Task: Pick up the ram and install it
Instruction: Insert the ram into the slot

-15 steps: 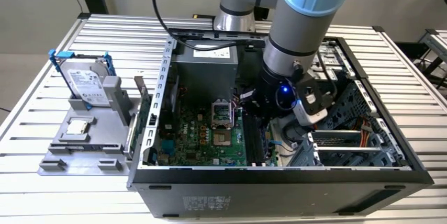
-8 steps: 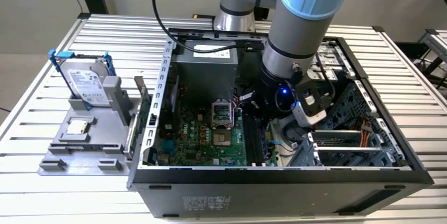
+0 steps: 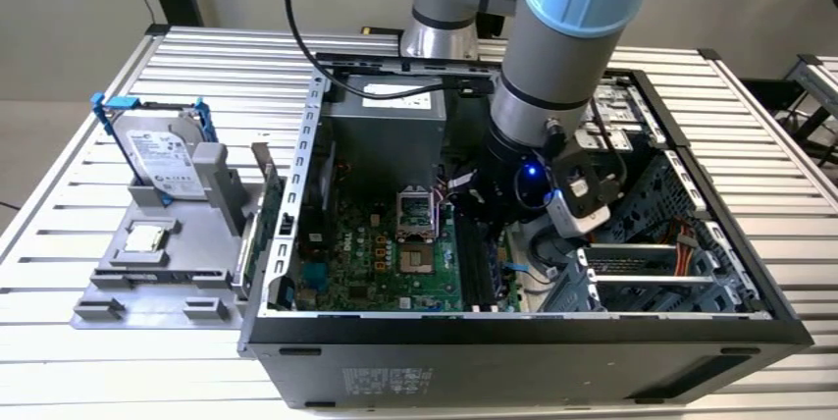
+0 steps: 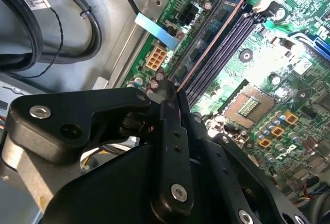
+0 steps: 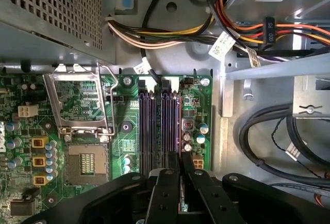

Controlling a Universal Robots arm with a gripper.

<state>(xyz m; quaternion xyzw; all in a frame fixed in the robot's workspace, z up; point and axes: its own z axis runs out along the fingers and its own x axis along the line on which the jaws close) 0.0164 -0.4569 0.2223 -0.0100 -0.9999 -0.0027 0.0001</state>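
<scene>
On the table [image 3: 78, 361], inside the open case [image 3: 524, 327], reaches the arm [image 3: 556, 77] down to the board [image 3: 367, 263]. Has the drive [image 3: 164, 150] upright outside, at the exterior view's left. Holds the gripper [image 4: 177, 92] over the slots [image 5: 154, 121] and clenches its fingers [image 4: 172, 131] on the ram [image 4: 211, 44], edge-on along the outermost slot; cannot tell whether seated. Has the chip [image 3: 144, 236] flat near the drive.

My arm [image 3: 563, 57] drops steeply from above the claw, wrist [image 3: 524, 184] bent just over it. The claw [image 5: 180, 165] points down, its two black fingers [image 5: 164, 193] pinched nearly together on the ram [image 4: 211, 44], thin edge between them.
</scene>
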